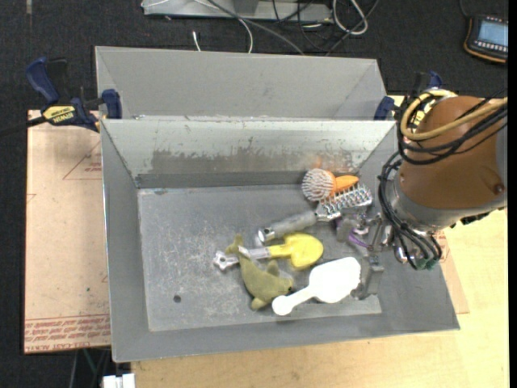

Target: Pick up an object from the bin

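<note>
Fingers, open or closed I cannot tell, hang just beside the white spoon

Gripper low at right of grey bin, just beside white paddle-shaped obj. Yellow scoop, olive plush & round brush nr it.

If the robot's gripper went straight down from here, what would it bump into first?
Probably the bin floor, just right of the wide end of the white spoon. The gripper is so near it might clip the spoon; depth is unclear.
</note>
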Robot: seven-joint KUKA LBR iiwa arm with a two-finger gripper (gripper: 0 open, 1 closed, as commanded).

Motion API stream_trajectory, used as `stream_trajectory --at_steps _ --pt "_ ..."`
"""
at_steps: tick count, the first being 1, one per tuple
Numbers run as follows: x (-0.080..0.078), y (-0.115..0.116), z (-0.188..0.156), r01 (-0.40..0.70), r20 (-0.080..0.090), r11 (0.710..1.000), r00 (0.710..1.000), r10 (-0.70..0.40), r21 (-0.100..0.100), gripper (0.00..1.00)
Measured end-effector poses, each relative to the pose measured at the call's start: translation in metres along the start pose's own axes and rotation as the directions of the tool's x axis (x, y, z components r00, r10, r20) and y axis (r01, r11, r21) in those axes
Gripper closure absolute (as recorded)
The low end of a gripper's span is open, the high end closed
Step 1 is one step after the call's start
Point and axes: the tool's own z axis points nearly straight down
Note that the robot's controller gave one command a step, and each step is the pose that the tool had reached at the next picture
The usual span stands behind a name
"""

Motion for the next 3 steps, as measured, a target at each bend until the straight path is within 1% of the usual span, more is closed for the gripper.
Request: stream_trajectory --at_steps 1,2,3 --pt "-0.002 0.0 -0.003 0.003 0.007 1.0 1.0 -0.003 0.001 0.0" --pt "0.001 0.001 0.145 0.165 0.022 0.986 0.986 -0.165 0.004 0.0" --pt "0.005 -0.008 0.062 0.207 0.02 0.978 0.978 -0.207 0.006 0.0"
